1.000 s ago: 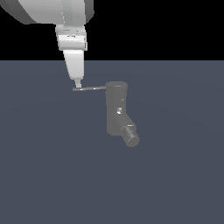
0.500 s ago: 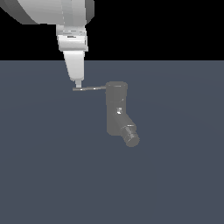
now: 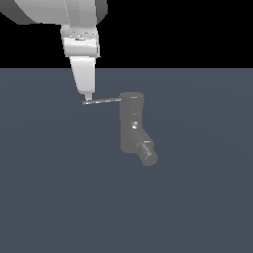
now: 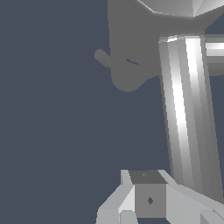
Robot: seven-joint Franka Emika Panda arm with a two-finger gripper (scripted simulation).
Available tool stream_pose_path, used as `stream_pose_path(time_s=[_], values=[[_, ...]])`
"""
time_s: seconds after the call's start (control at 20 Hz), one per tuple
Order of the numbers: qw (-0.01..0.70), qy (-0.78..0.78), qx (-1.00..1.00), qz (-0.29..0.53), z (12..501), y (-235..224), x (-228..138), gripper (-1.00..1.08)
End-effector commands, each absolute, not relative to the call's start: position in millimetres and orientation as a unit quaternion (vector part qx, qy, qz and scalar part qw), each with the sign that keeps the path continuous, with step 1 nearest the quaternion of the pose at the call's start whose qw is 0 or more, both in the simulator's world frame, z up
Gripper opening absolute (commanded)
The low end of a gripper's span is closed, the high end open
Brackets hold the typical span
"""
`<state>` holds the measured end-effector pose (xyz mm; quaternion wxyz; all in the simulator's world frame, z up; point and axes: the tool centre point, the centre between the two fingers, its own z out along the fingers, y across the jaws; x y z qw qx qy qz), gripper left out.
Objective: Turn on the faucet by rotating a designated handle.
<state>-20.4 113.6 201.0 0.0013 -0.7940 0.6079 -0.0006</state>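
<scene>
Standing upright near the middle of the dark blue-grey floor (image 3: 49,197), the faucet (image 3: 131,123) is a dark grey cylinder with a slightly wider cap at the top. A small bright spot sits midway down its body. From the lower part a short stubby spout (image 3: 144,149) angles down toward the exterior view's right, ending in a ringed round nozzle with a dark face

The handle (image 3: 102,101) is a thin straight grey rod, sticking out sideways from the faucet's top toward the exterior view's left, nearly level, tilted very slightly down at its free end

The gripper (image 3: 86,98) hangs from the white arm (image 3: 74,20) at the top of the exterior view, pointing down, its narrow tip right at the handle's free end. Tip looks to be touching or just at the rod's end; contact cannot be confirmed. From this side the fingers overlap into one tapered white shape, so how far apart they are cannot be told, nor whether they have hold of the rod

Wrist view: the long bright handle rod fills one side, part of the gripper body (image 4: 148,197) shows at the edge, and the faucet (image 4: 131,48) appears as a flat grey mass with a small round stub poking out; details there are unclear

Background above the floor is plain black
</scene>
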Motion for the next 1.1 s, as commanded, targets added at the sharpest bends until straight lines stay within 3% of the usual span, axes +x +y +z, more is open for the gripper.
stream_pose_path(time_s=[0.0, 1.05], values=[[0.000, 0.609, -0.793, 0.000, 201.0, 109.3, -28.5, -1.00], [0.000, 0.610, -0.793, 0.000, 201.2, 91.9, -86.2, -1.00]])
